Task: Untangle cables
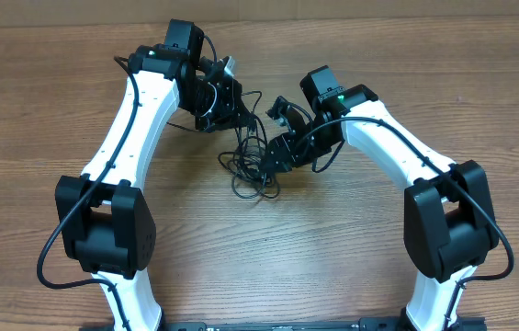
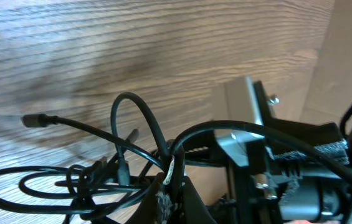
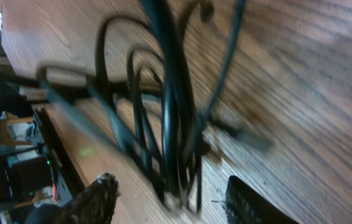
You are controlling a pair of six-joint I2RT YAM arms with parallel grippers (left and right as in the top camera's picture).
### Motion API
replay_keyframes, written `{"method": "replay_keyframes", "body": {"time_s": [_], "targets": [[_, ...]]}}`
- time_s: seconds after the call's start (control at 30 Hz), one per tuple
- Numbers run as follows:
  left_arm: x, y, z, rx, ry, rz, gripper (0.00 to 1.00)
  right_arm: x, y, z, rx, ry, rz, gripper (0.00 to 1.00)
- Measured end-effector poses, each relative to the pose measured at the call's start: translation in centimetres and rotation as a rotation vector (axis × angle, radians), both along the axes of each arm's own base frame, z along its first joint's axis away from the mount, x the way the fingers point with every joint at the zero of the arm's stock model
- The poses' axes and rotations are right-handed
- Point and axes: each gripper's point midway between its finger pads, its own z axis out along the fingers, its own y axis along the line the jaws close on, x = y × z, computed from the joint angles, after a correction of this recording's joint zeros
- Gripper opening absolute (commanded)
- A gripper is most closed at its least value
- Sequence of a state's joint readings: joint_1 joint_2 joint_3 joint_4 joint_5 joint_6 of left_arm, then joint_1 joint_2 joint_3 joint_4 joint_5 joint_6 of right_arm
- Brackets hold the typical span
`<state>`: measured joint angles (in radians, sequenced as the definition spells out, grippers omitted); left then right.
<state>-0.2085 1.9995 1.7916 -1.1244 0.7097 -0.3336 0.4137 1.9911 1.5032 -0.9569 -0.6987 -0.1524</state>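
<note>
cables: we saw one loopy tangle over the middle of the table.
left gripper: pinched tight on a single strand.
right gripper: jaws apart, strands running between them.
table: plain wood-grain.

Two white arms with black joints lean over the wooden table; the left arm bends in from the far left, the right arm from the right. Between them hang the cables, a small black tangle of loops above the wood; the left gripper is at its far edge, the right gripper just at its right side; how the jaws stand I cannot see from above.
</note>
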Motion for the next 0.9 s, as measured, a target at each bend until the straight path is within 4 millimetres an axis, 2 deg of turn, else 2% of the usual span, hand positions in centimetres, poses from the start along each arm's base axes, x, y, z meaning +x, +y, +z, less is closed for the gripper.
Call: {"method": "replay_keyframes", "body": {"time_s": [0.03,0.1,0.2,0.33,0.57,0.8,0.9], "targets": [[0.0,-0.1,0.1,-0.01,0.002,-0.002,0.04,0.2,0.1,0.0,0.004,-0.006,-0.004,0.45],[-0.1,-0.3,0.3,-0.024,0.006,-0.005,0.04,0.4,0.4,0.1,0.01,-0.015,-0.008,0.26],[-0.2,-0.4,0.4,-0.03,0.006,-0.006,0.04,0.5,0.5,0.2,0.011,-0.01,-0.019,0.05],[0.1,0.0,0.0,0.003,-0.003,0.001,0.04,0.2,0.4,0.1,0.003,0.01,-0.027,0.04],[1.3,2.2,-1.8,0.159,-0.01,0.1,0.04,-0.5,0.0,0.0,-0.013,0.049,-0.027,0.04],[3.1,2.5,-0.8,0.07,-0.022,0.172,0.08,-2.2,-0.7,-0.2,-0.038,0.097,0.014,0.04],[3.3,2.8,-0.5,0.039,-0.021,0.177,0.14,-2.3,-0.7,-0.2,-0.034,0.089,0.03,0.04]]}}
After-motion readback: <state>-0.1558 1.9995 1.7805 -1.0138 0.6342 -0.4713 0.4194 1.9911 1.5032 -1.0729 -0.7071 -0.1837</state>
